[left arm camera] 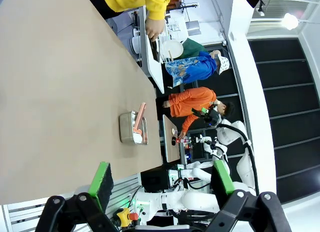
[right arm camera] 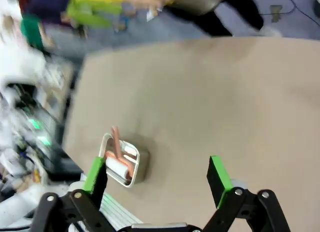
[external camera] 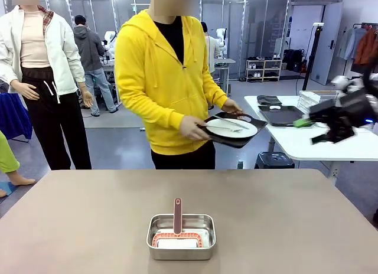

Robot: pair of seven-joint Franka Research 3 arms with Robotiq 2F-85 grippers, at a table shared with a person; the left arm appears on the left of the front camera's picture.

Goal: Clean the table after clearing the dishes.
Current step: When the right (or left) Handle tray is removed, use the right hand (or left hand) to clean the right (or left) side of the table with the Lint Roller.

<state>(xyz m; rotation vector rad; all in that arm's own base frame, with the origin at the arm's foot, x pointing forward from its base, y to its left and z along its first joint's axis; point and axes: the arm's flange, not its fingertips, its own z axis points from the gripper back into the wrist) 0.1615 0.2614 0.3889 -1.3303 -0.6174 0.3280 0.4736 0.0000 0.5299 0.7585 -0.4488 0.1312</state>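
- We are seeing the left fingers standing spread and empty, facing the counter.
- A steel pan is sitting mid-counter.
- A person is holding a tray with a plate beyond the far edge.
- The right fingers are hanging spread and empty.

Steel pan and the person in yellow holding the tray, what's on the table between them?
Nothing: in the front view, the table between the steel pan and the person is bare brown top.
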